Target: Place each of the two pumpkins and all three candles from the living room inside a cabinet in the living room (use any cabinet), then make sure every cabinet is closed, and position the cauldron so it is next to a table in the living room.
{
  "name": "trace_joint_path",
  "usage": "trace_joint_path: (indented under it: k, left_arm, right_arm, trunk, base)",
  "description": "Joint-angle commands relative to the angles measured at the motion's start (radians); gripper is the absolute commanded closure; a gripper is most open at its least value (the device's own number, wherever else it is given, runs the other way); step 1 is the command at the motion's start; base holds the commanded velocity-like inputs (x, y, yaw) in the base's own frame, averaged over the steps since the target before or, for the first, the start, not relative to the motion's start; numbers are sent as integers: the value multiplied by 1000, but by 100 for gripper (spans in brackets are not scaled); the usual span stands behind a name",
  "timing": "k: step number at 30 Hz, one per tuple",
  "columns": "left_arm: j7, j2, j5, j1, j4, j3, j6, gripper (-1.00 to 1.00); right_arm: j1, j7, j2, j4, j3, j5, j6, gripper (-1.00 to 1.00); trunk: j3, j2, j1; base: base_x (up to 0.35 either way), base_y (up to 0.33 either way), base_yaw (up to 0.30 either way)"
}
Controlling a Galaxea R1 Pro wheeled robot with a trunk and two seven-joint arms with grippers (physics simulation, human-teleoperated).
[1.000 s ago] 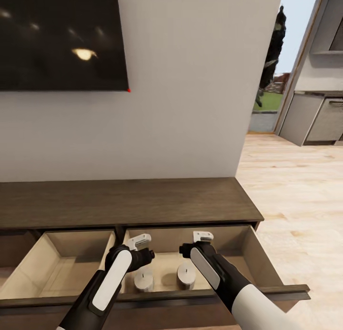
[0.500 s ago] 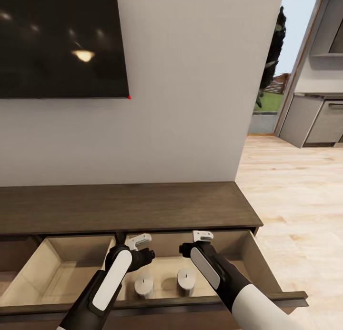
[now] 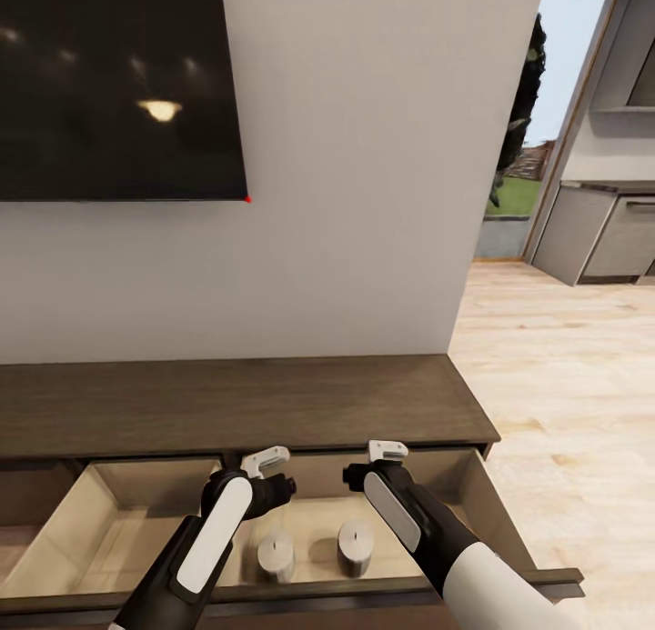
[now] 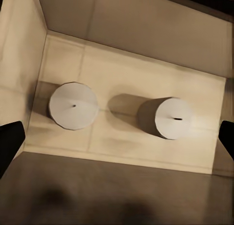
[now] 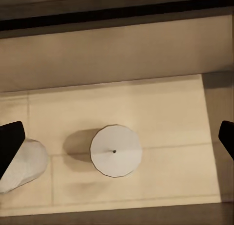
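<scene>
Right now my left gripper (image 3: 266, 462) hangs spread and empty over the open right-hand drawer of the long dark-brown wood cabinet (image 3: 236, 403), its dark fingertips (image 4: 9, 142) wide apart at the edges of the wrist view. Just below it, on the pale beige drawer floor (image 4: 122, 137), stands one short grey-white cylindrical candle (image 3: 276, 555); a second matching candle (image 3: 356, 546) stands near it, apart, beneath my right gripper (image 3: 387, 449). That gripper is also spread, holding nothing, with the second candle upright and centred between its tips in its wrist view.
</scene>
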Motion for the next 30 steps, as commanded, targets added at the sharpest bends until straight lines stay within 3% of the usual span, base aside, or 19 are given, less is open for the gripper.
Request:
trace_joint_path:
  k: [1,30]
  left_arm:
    - [11,0,10,-1,-1,-1,1,-100]
    - [11,4,10,0,-1,2,1,-100]
  right_arm:
    - [-1,-9,-1,-1,3,-9,1,-100]
    - [-1,-9,-1,1,0,-21,1,-100]
  trunk:
    - [2,7,-4]
    - [93,210,-115]
  base:
    - [0,0,0]
    - [-48,13,0]
